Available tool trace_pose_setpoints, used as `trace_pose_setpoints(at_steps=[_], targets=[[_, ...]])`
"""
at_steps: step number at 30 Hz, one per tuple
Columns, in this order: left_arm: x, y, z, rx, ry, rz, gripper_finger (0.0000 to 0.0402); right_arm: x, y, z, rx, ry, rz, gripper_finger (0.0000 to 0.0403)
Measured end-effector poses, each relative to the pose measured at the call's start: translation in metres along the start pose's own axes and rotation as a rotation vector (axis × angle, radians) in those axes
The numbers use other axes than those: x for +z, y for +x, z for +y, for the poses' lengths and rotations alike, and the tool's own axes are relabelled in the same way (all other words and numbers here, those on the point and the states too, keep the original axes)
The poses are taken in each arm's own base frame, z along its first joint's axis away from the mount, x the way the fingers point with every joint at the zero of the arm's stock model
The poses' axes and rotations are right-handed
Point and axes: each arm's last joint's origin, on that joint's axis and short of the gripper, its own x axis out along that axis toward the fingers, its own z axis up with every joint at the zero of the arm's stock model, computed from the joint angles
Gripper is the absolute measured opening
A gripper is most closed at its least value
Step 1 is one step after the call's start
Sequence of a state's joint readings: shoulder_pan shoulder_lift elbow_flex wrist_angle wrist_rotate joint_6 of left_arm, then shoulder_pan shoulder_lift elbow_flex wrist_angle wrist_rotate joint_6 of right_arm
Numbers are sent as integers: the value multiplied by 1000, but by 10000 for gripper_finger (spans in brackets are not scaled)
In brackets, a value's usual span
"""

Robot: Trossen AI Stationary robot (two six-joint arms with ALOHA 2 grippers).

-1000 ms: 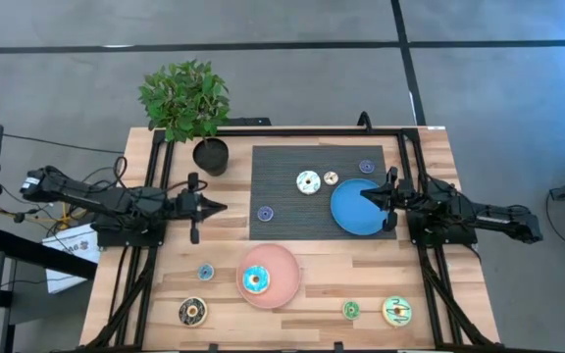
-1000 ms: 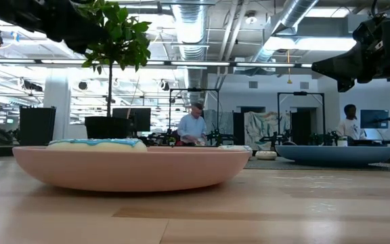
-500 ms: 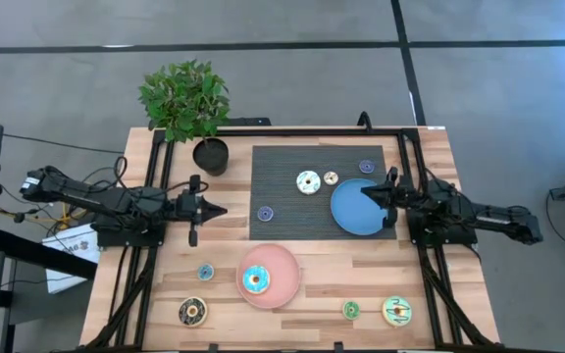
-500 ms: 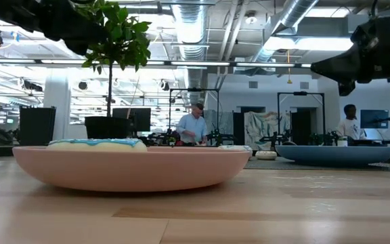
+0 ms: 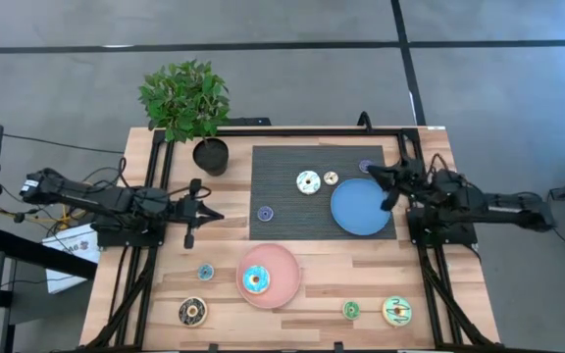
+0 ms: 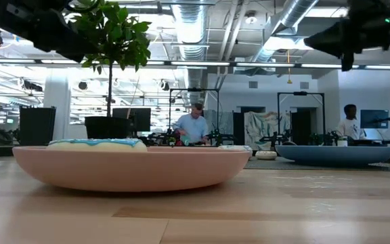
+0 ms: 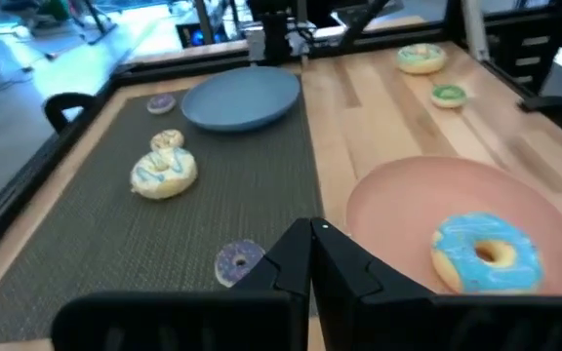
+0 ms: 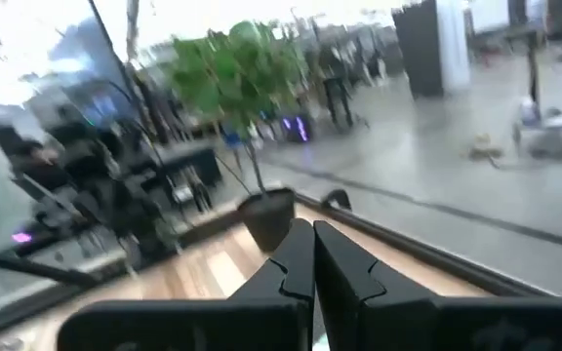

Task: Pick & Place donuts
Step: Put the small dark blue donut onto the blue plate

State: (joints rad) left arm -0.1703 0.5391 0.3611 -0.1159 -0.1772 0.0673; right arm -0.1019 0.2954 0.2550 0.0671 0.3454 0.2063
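Several toy donuts lie apart from both grippers. A blue-frosted donut (image 5: 255, 280) lies on the pink plate (image 5: 284, 263). The white donut (image 5: 308, 181), a tiny cream one (image 5: 331, 178) and tiny purple ones (image 5: 366, 167) (image 5: 266, 212) lie on the dark mat. A tiny blue (image 5: 205, 272), a dark brown (image 5: 192, 312), a tiny green (image 5: 351, 310) and a green-yellow donut (image 5: 396, 311) lie on the wood. My left gripper (image 5: 220, 213) (image 7: 311, 229) hovers shut, left of the mat. My right gripper (image 5: 371, 170) (image 8: 312, 226) is shut, raised above the mat's far right corner.
The blue plate (image 5: 361, 208) sits on the mat's right side. A potted plant (image 5: 186, 103) stands at the far left corner. Black frame rails (image 5: 160, 176) run along both sides of the table. People stand in the room beyond the table in the low view.
My right gripper has risen from the blue plate's right edge and swung toward the far edge, tipping up until its camera looks level across the table. It stays shut. My left gripper has shifted slightly toward the near edge.
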Motion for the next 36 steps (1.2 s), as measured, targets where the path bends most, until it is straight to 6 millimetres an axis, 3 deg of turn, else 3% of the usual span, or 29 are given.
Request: trace_pose_setpoints(at_steps=[6,14,21,24,29,36], targets=[[-2,-15,4,6,3,-14,0,20,38,13,-102,62,162,0],[-3,-31,7,11,-5,-52,0,40,92,5,-340,111,462,0],[-5,-33,7,12,-27,-38,0,56,127,-4,-376,54,542,0],[-5,-33,7,12,-34,-33,0,64,136,-19,-507,141,577,0],[-5,-33,7,11,-40,-36,0,67,139,-56,-747,310,780,0],[-5,-33,7,12,-39,-36,0,49,145,-111,-820,518,992,18]])
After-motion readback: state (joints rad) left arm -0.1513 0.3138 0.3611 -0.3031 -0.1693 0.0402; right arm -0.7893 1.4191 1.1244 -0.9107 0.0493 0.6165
